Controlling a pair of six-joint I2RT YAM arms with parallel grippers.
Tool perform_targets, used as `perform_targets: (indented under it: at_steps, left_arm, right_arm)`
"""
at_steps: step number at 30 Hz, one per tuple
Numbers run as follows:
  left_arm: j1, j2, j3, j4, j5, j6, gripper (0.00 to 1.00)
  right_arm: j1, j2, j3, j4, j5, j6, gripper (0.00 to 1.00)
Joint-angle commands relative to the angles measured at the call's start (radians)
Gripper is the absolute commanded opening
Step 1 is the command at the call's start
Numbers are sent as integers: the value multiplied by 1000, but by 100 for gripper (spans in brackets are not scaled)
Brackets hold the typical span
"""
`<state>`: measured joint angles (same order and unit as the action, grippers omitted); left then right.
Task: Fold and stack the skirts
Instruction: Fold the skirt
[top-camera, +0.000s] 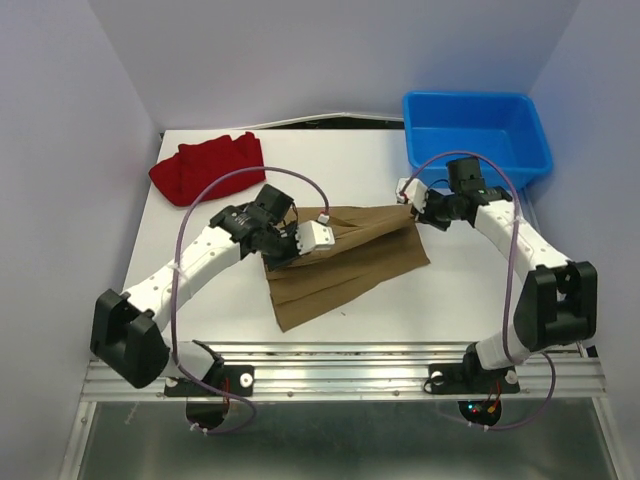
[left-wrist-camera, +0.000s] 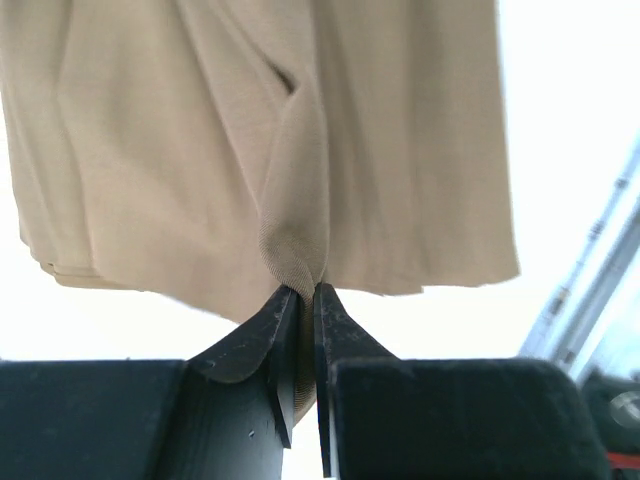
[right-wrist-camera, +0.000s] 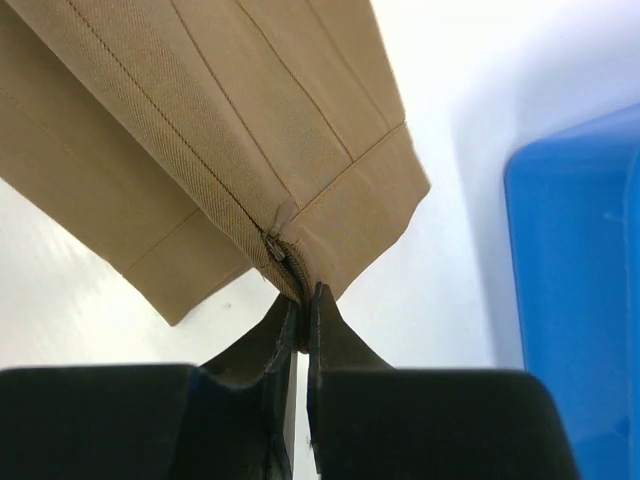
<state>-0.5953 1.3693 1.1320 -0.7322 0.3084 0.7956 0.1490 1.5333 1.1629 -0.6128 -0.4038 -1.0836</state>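
Observation:
The tan-brown skirt (top-camera: 345, 262) lies creased across the middle of the table. My left gripper (top-camera: 322, 232) is shut on a pinched fold of it near its upper left edge; the left wrist view shows the cloth (left-wrist-camera: 300, 150) clamped between the fingers (left-wrist-camera: 262, 335). My right gripper (top-camera: 408, 196) is shut on the skirt's waistband corner at the zipper (right-wrist-camera: 275, 250), near the blue bin. The deep red skirt (top-camera: 207, 166) lies bunched at the far left of the table, away from both grippers.
A blue plastic bin (top-camera: 476, 135) stands at the far right, just behind my right gripper; its wall (right-wrist-camera: 580, 300) shows in the right wrist view. The white table (top-camera: 330, 160) ends at a metal rail along the near edge.

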Motion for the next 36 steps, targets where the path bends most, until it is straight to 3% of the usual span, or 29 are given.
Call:
perform_targets:
  at_steps: [1, 6, 11, 12, 13, 15, 16, 19, 20, 23, 29, 34, 36]
  left_arm:
    - [-84, -99, -20, -205, 26, 4, 0]
    - [-220, -89, -234, -129, 35, -47, 0]
    - [-258, -3, -321, -7, 15, -44, 0]
    - [-258, 20, -314, 2, 3, -47, 3]
    - [-258, 27, -310, 10, -14, -45, 19]
    - [-258, 22, -299, 7, -20, -38, 34]
    - [-258, 14, -287, -2, -17, -32, 41]
    - [-258, -45, -229, -56, 32, -32, 48]
    - [-258, -90, -212, -90, 46, -33, 55]
    - [-242, -153, -152, -125, 67, -39, 61]
    - [-37, -198, -117, -53, 77, -67, 65]
    - [75, 22, -71, -21, 132, -134, 48]
    - [84, 74, -72, 16, 146, -165, 46]
  right_arm:
    - [-2, -130, -63, -84, 2, -103, 1]
    - [7, -136, -273, 31, 39, -142, 1]
    - [35, -105, -365, 35, 48, -194, 3]
    - [35, -114, -385, 36, 54, -208, 9]
    - [35, -139, -414, 41, 59, -220, 34]
    - [35, -165, -417, 35, 68, -219, 52]
    - [35, -179, -393, 9, 68, -207, 57]
    - [35, -237, -344, -31, 65, -179, 62]
    - [35, -252, -301, -39, 56, -173, 68]
    - [35, -280, -195, -117, 24, -130, 77]
    - [35, -101, 134, -203, -119, 62, 74]
    - [64, 160, 280, -205, -136, 157, 63]
    - [73, 238, 294, -154, -116, 186, 59]
